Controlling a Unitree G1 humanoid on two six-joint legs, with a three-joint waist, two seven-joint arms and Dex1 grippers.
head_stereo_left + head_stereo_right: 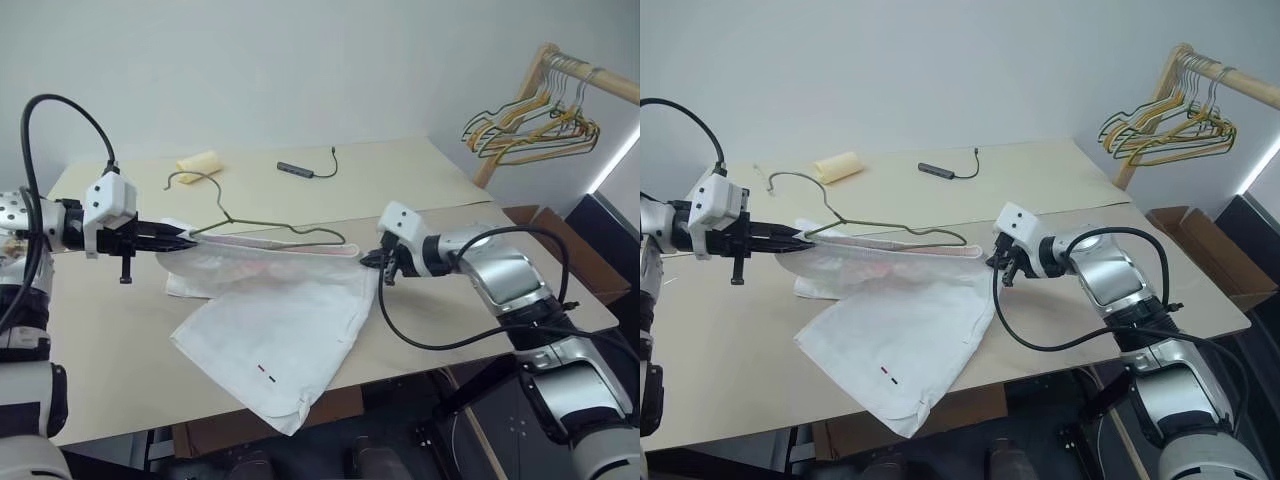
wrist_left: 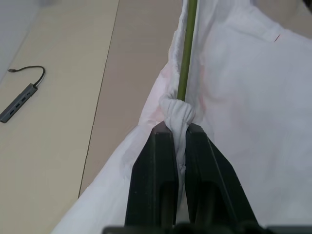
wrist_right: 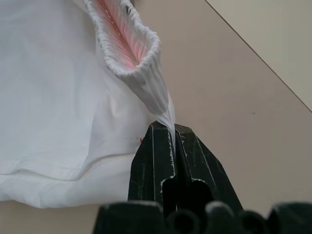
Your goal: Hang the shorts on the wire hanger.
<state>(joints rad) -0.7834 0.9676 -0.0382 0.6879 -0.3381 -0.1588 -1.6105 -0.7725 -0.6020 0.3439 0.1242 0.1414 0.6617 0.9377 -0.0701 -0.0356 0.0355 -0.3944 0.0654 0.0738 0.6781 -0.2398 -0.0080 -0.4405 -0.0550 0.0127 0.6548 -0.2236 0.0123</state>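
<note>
The white shorts (image 1: 280, 330) hang stretched by their gathered waistband between my two grippers, and the legs drape down onto the table (image 1: 110, 350). My left gripper (image 1: 188, 238) is shut on one bunched end of the waistband (image 2: 176, 111). My right gripper (image 1: 383, 262) is shut on the other end (image 3: 161, 105). The olive wire hanger (image 1: 262, 229) lies along the waistband with its hook (image 1: 190, 180) raised toward the far left. Its wire (image 2: 186, 53) runs into the cloth bunched at my left fingertips. I cannot tell whether the wire itself is pinched.
On the far side of the table lie a pale yellow roll (image 1: 198, 165) and a dark stick with a short black cable (image 1: 300, 169). A wooden rack with bunched yellow and green hangers (image 1: 530, 125) stands at the right. A cardboard box (image 1: 565, 250) sits beside the table.
</note>
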